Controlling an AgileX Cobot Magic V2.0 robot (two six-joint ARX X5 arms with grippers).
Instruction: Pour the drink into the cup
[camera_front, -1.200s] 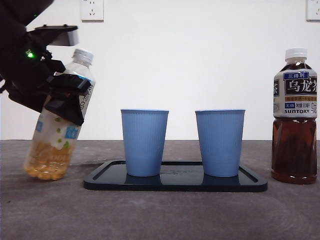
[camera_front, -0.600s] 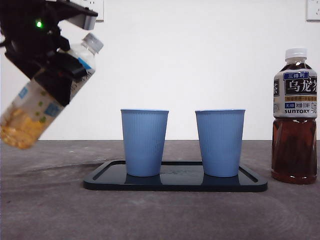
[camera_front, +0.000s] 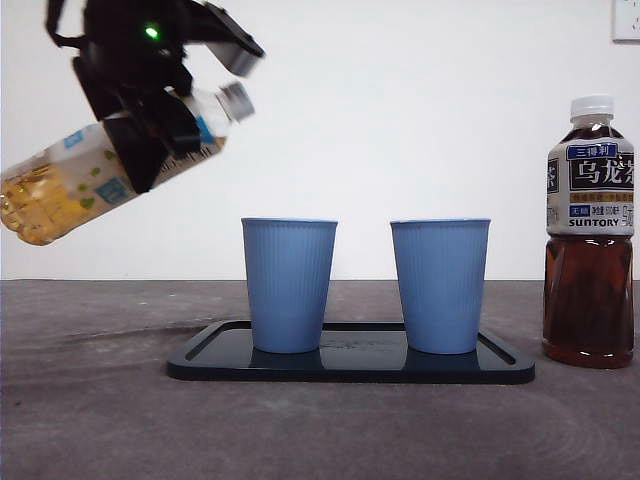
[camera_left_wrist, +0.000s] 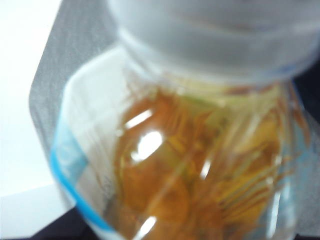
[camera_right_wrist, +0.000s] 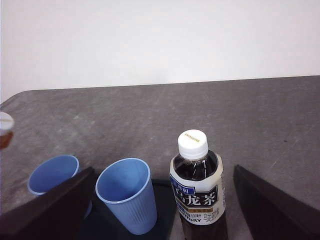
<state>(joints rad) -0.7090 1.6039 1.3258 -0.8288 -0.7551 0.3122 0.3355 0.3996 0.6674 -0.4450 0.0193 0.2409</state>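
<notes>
Amber drink is held in a clear bottle (camera_front: 105, 175), pinched around its middle by the left hand (camera_front: 150, 130) and tipped high above the surface's left end — its cap looks still on, so nothing has been poured. Two blue cups (camera_front: 289, 285) stand empty on a dark tray (camera_front: 350, 365) at the middle. Open air lies between bottle and cups. The right hand (camera_right_wrist: 160, 210) waits spread above a dark tea bottle (camera_front: 590, 235) near the right edge.

Two cups (camera_front: 289, 285) (camera_front: 440, 285) side by side on tray (camera_front: 505, 366); capped bottle (camera_front: 589, 232) right of tray; tilted bottle (camera_front: 110, 175) aloft, upper left.
</notes>
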